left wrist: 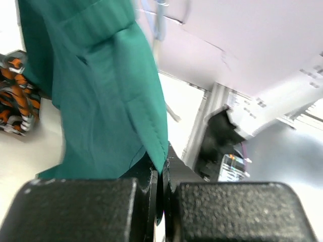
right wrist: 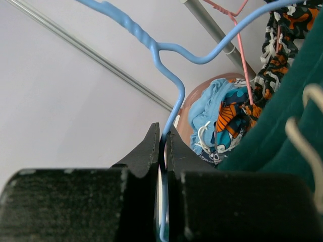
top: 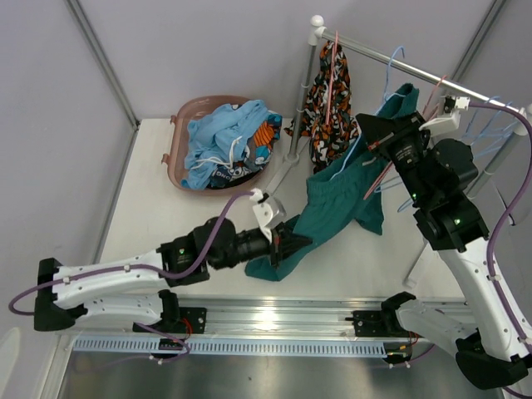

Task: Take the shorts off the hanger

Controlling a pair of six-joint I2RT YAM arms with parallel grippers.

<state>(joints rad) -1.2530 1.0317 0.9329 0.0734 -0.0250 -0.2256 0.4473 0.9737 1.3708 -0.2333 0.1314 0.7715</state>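
The teal green shorts (top: 337, 208) hang from a blue hanger (right wrist: 171, 91) and trail down onto the table. My left gripper (top: 287, 247) is shut on the side of a leg; the teal cloth (left wrist: 101, 96) fills the left wrist view. My right gripper (top: 376, 133) is shut on the blue hanger's wire below its twisted neck. The orange-black-white camouflage shorts (top: 328, 108) hang on a pink hanger from the rail. The light blue (top: 220, 137) and patterned shorts (top: 264, 137) lie in the basket (top: 184, 108). The black shorts are not clearly seen.
A metal rail (top: 391, 60) on a stand crosses the back right, with several empty hangers (top: 490, 125) at its right end. The pinkish basket sits at the back left of the white table (top: 150, 208).
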